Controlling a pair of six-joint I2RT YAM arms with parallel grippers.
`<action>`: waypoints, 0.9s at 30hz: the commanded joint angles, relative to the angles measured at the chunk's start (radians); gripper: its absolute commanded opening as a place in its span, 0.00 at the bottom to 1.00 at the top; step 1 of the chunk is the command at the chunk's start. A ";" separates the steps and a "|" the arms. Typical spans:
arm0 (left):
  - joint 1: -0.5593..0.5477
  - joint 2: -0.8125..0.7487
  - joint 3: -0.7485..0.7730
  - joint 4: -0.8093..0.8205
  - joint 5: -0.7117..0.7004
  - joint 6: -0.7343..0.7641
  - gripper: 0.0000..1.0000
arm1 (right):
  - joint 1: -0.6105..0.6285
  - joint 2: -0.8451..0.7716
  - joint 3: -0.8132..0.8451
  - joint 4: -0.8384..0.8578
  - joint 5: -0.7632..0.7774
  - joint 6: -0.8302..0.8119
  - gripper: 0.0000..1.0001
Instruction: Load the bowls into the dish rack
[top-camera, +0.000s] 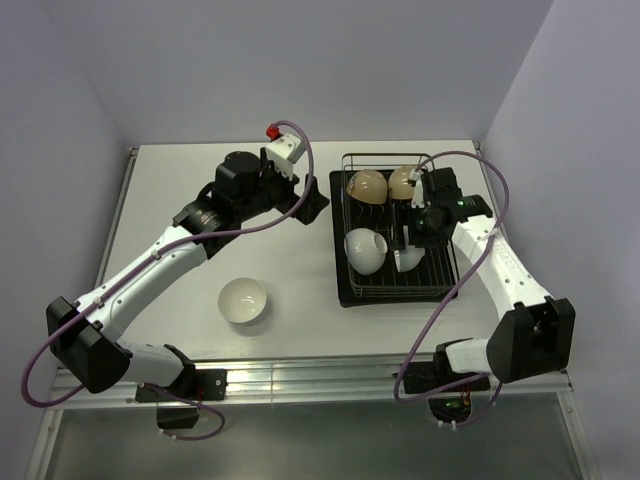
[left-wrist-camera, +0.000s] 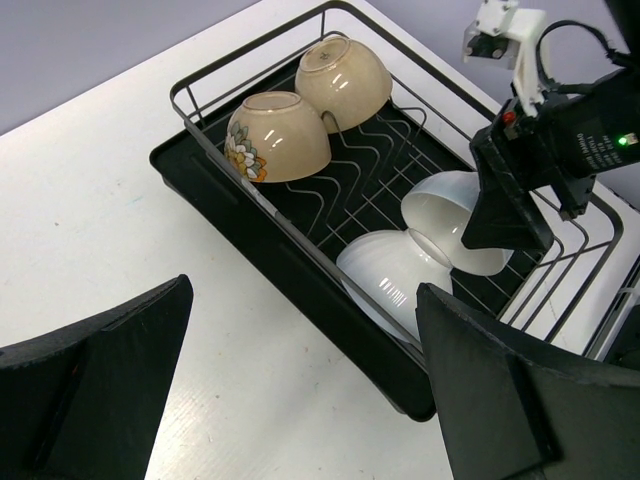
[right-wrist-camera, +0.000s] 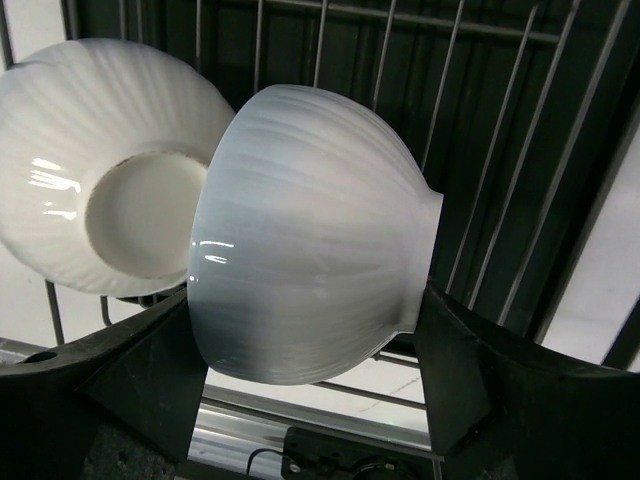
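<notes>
The dark wire dish rack (top-camera: 346, 290) stands right of centre. Two tan bowls (top-camera: 367, 186) (top-camera: 404, 183) lean on their sides at its far end. A white bowl (top-camera: 364, 249) lies tilted near its front left. My right gripper (top-camera: 411, 245) is shut on a second white bowl (right-wrist-camera: 310, 250), held on its side inside the rack, right beside the first white bowl (right-wrist-camera: 100, 170). A third white bowl (top-camera: 243, 300) sits upright on the table left of the rack. My left gripper (left-wrist-camera: 300, 400) is open and empty above the table by the rack's left wall (left-wrist-camera: 250, 215).
The white table ends at grey walls on three sides. A metal rail (top-camera: 330, 380) runs along the near edge. Purple cables (top-camera: 300, 150) loop off both arms.
</notes>
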 joint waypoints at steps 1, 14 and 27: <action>0.007 -0.039 0.002 0.018 0.016 -0.009 0.99 | 0.014 0.019 0.026 0.047 0.027 0.015 0.00; 0.013 -0.049 -0.012 0.015 0.029 0.002 1.00 | 0.043 0.057 0.055 0.026 -0.001 0.039 0.21; 0.016 -0.065 -0.033 0.024 0.044 -0.009 0.99 | 0.063 0.069 0.076 0.006 -0.043 0.050 0.85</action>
